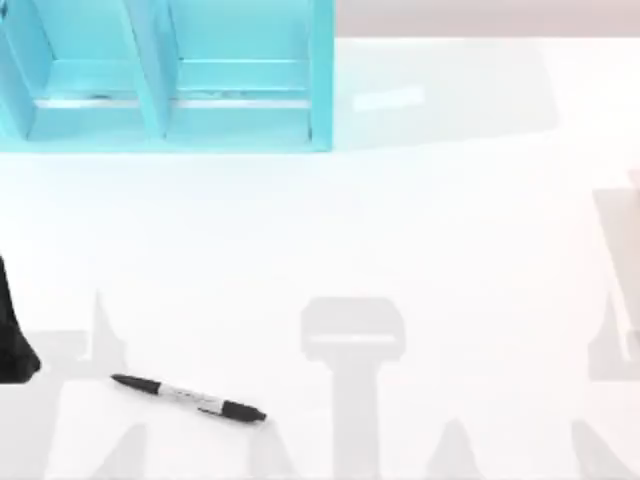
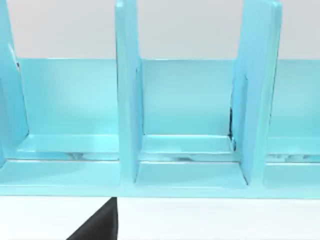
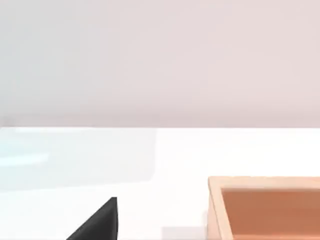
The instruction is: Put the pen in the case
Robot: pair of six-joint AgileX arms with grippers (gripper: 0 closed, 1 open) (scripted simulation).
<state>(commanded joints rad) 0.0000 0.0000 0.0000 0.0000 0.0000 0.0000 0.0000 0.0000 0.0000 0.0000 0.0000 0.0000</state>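
On the near part of the white table (image 1: 420, 230), left of centre in the top view: the pen (image 1: 188, 396), black with a silver-grey band round its middle, lying flat and slightly slanted, its thin tip toward the table's left. Nothing touches it.

At the far left of the table: the case (image 1: 322, 80), light turquoise-blue, standing well apart from the pen. Upright dividers split it into compartments; the left wrist view faces these head-on (image 2: 127, 100), and the compartments seen there hold nothing.

At the top view's left edge, near the pen but apart from it: a black part of the left arm (image 1: 12, 340). Whether the left gripper's fingers are spread or pressed together cannot be told.

Right gripper: state of its fingers likewise cannot be told.

In the right wrist view: an orange-brown box (image 3: 265, 205), open-topped, resting on the table.
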